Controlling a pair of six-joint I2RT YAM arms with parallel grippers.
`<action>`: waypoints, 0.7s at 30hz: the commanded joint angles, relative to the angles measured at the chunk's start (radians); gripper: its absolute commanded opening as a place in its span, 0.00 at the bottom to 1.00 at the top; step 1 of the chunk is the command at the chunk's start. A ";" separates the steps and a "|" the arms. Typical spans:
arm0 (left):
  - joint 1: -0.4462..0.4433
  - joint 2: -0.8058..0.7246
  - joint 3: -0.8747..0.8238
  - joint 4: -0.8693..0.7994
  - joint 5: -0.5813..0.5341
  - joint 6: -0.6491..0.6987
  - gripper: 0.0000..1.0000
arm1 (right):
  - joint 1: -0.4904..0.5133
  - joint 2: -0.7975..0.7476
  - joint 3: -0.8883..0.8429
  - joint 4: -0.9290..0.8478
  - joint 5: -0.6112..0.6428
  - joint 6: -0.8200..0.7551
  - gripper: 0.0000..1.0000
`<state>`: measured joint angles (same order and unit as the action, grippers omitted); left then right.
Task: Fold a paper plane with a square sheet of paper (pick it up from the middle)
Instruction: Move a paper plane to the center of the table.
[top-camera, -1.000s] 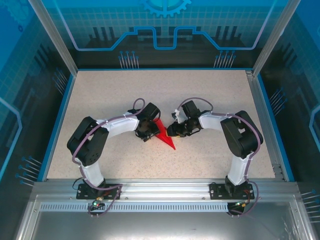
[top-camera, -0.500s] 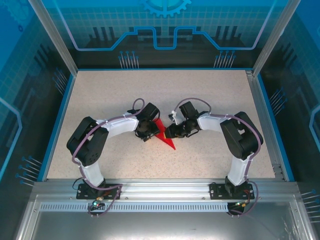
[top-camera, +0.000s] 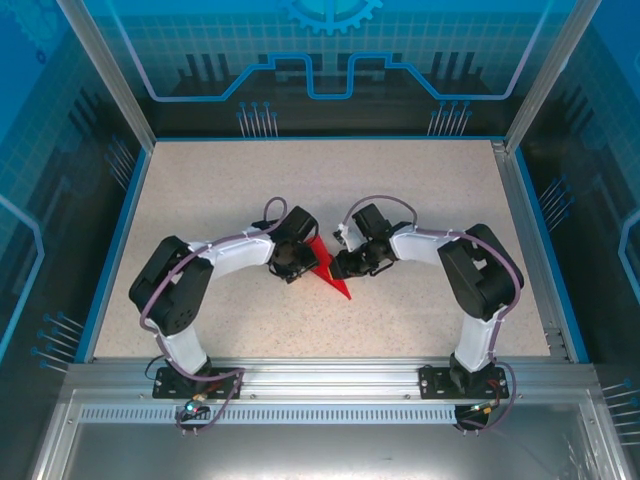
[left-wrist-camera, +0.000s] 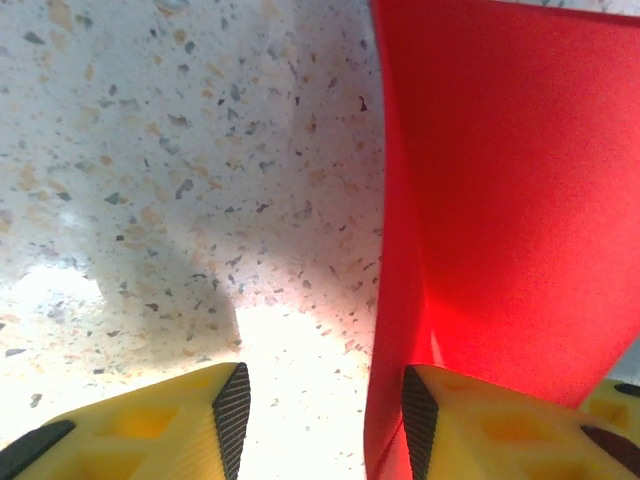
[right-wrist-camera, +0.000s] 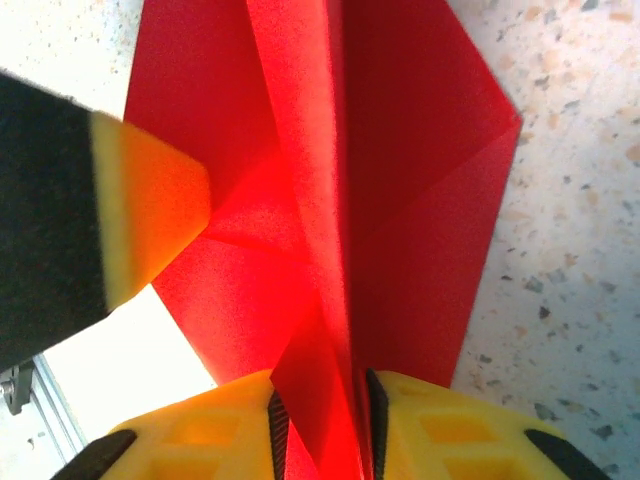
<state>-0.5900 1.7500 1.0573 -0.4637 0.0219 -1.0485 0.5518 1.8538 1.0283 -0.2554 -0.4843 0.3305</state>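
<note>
Tapering sharply, the creased paper plane (top-camera: 333, 279) rests on speckled tabletop (top-camera: 420, 190).

I read no text, number or brand anywhere. Nearest thing to sign: pale blue gear emblem (top-camera: 331, 12) at 12 o'clock, printed on blue back panel (top-camera: 200, 50), with circuit-style line art (top-camera: 330, 80) under it. No lettering legible on any of it.

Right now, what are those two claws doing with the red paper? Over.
Right claw closing on the folded red paper dart's raised centre crease. Left claw open, one finger against a wing. Nothing seen blocking either.
</note>
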 joint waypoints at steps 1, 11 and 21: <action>0.010 -0.056 -0.026 0.026 -0.004 0.006 0.47 | 0.027 0.031 0.045 -0.050 0.039 -0.037 0.23; 0.013 -0.223 -0.086 0.018 -0.122 -0.001 0.48 | 0.076 -0.077 0.099 -0.146 0.295 -0.020 0.00; 0.062 -0.343 -0.163 -0.012 -0.199 -0.013 0.51 | 0.072 -0.030 0.249 -0.355 0.743 0.182 0.00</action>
<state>-0.5484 1.4254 0.9230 -0.4446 -0.1429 -1.0492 0.6350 1.7626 1.2366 -0.5076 0.1406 0.4267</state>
